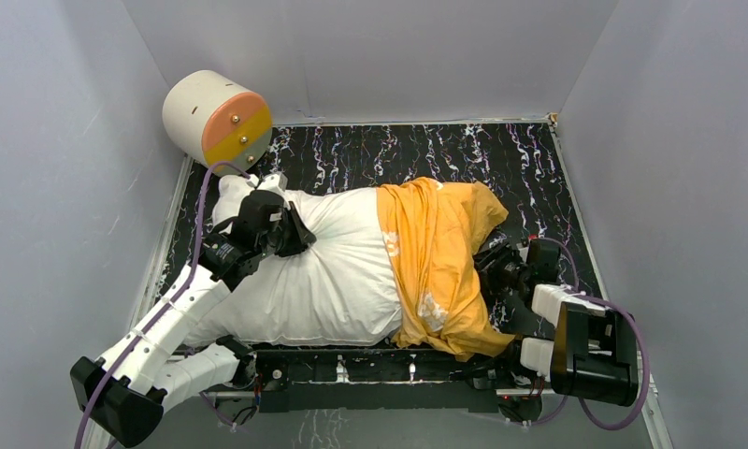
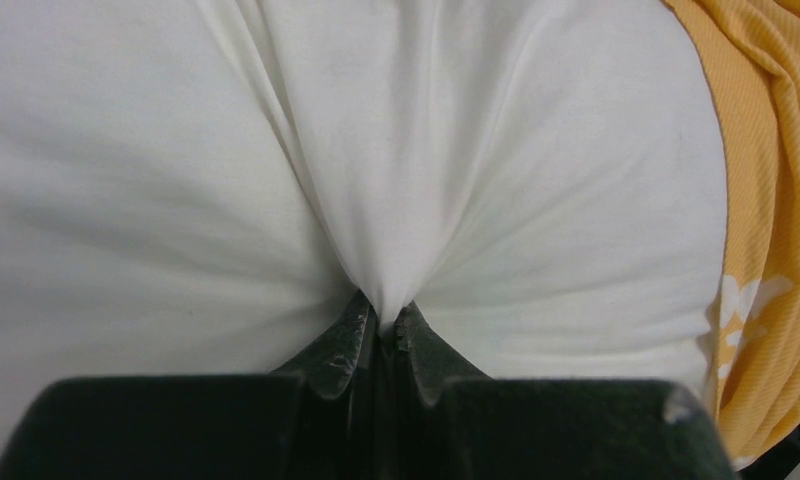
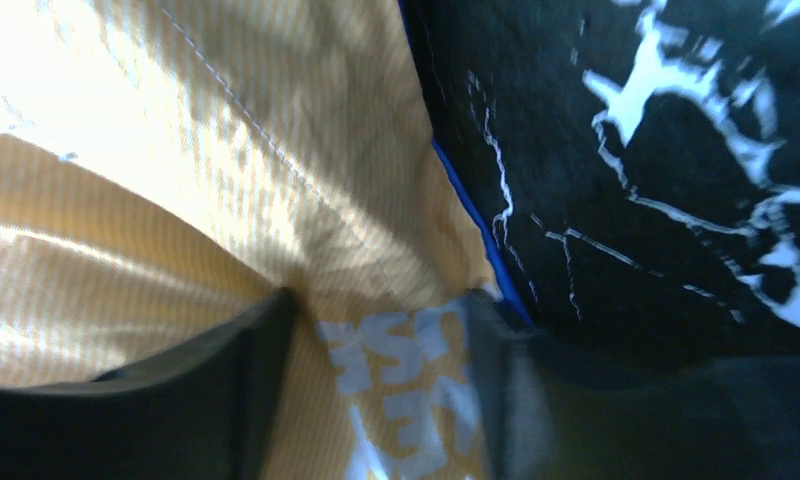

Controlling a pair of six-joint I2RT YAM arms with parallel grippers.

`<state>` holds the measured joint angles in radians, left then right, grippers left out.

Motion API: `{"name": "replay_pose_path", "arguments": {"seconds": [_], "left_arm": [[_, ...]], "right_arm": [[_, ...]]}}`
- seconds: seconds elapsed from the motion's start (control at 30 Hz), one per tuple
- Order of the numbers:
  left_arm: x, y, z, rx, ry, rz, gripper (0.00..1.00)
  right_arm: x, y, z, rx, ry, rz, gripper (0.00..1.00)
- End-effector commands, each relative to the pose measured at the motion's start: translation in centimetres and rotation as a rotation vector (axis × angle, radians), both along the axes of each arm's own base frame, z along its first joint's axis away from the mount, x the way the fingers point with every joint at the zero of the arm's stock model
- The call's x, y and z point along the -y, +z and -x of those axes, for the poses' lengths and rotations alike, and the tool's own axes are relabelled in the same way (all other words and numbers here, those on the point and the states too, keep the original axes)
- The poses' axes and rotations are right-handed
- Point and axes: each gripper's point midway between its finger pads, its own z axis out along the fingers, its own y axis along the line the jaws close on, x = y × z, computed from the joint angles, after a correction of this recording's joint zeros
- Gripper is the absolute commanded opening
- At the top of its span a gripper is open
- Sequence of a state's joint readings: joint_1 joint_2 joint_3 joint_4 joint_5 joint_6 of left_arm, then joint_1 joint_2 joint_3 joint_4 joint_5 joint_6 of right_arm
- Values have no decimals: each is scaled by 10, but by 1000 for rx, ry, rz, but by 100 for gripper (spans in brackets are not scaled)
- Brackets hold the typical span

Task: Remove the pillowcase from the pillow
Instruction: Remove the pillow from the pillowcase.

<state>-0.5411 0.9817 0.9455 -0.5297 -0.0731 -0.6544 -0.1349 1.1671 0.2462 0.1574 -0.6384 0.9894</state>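
Note:
The white pillow (image 1: 323, 271) lies across the table, and the pillowcase (image 1: 440, 253), orange-yellow side out, is bunched over its right end. My left gripper (image 1: 300, 234) rests on the pillow's left part. In the left wrist view this gripper (image 2: 384, 320) is shut on a pinch of the white pillow (image 2: 176, 200) fabric, with the pillowcase (image 2: 776, 250) at the right edge. My right gripper (image 1: 496, 271) sits at the pillowcase's right side. Its wrist view is blurred: the gripper (image 3: 376, 340) stands open with orange pillowcase (image 3: 156, 200) cloth and white lettering lying between the fingers.
A cream cylinder with an orange-yellow end (image 1: 216, 117) sits at the back left corner. The black marbled table (image 1: 445, 150) is enclosed by white walls on three sides. A thin blue edge of the pillowcase (image 3: 476, 215) borders the table surface (image 3: 656, 200).

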Motion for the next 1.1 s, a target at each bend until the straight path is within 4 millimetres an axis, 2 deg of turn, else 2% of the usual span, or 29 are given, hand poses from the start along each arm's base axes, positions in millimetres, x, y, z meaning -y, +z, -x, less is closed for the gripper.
{"name": "replay_pose_path", "arguments": {"seconds": [0.0, 0.03, 0.1, 0.13, 0.17, 0.23, 0.27, 0.37, 0.47, 0.57, 0.7, 0.9, 0.97, 1.07], "left_arm": [[-16, -17, 11, -67, 17, -81, 0], [-16, -18, 11, -69, 19, -83, 0], [-17, -19, 11, -72, 23, -87, 0], [-19, -19, 11, -69, 26, -92, 0], [-21, -19, 10, -62, 28, -108, 0], [-33, -20, 8, -51, 50, -174, 0], [-42, -20, 6, -47, 72, -218, 0], [-68, -21, 1, -48, 153, -352, 0], [-85, -24, 1, -63, 213, -421, 0], [-97, -32, 0, -94, 251, -416, 0], [-107, -43, -3, -184, 294, -343, 0], [-121, -42, -4, -192, 323, -302, 0], [-116, -41, -4, -190, 299, -281, 0], [-94, -41, -5, -167, 206, -191, 0]], "right_arm": [[-21, 62, -17, 246, 144, -154, 49], [-20, 64, -20, 254, 150, -131, 41], [-11, 67, -28, 257, 129, -49, 20], [-5, 68, -33, 250, 111, 2, 17], [3, 78, -41, 268, 95, 54, 16], [24, 86, -53, 255, 53, 186, 3], [38, 91, -60, 248, 19, 266, 0], [91, 113, -75, 229, -127, 547, 0], [142, 146, -79, 220, -312, 774, 0], [175, 175, -77, 210, -427, 903, 0], [193, 193, -72, 170, -469, 994, 0], [203, 213, -67, 186, -507, 1051, 0], [198, 215, -68, 206, -491, 1031, 0], [168, 211, -79, 285, -361, 924, 0]]}}
